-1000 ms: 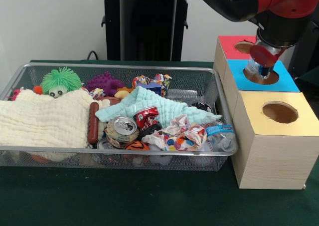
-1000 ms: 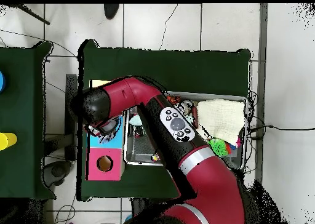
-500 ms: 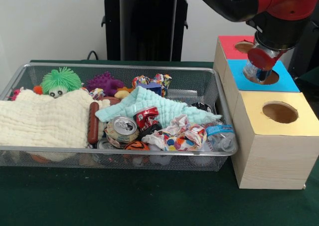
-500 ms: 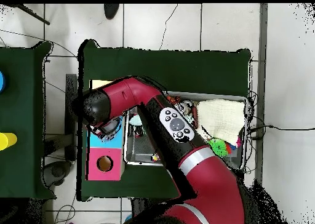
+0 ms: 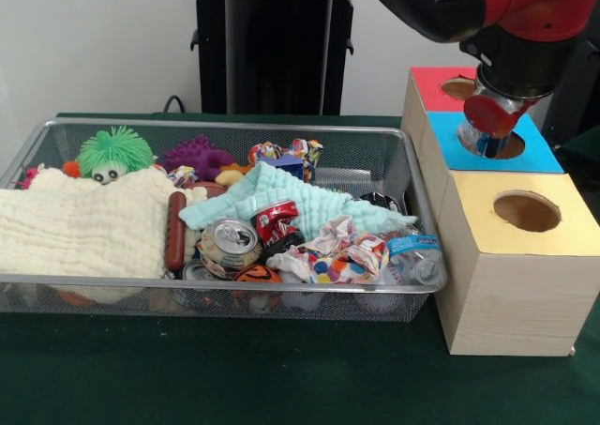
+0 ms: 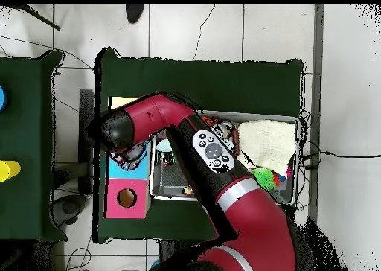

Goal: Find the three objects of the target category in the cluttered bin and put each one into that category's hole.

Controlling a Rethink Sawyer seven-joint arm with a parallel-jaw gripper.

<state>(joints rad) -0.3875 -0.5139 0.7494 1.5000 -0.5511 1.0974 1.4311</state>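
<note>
A: What is the claw doing?

B: It hangs over the blue box, right above that box's hole. A clear plastic bottle sits at its tip, neck up, base reaching toward the hole. The claw is still clenched on it.

A: So which step is this?

B: By the look of it, the drop-off: one item of the target category, seemingly bottles, is at its hole. The next move calls for a clean release, then a straight lift clear of the box before the arm swings over the bin.

A: Where do the other boxes stand?

B: The red box is just behind the blue one, the yellow box just in front; each has its own hole.

A: Anything left in the bin?

B: Another clear bottle with a blue label lies at the bin's near corner, beside the boxes, partly under a crumpled wrapper. It is well apart from the claw and lower. A soda can, a mint cloth and a cream cloth cover much else, so a third bottle may be buried. The bin and boxes rest on the green surface.
</note>
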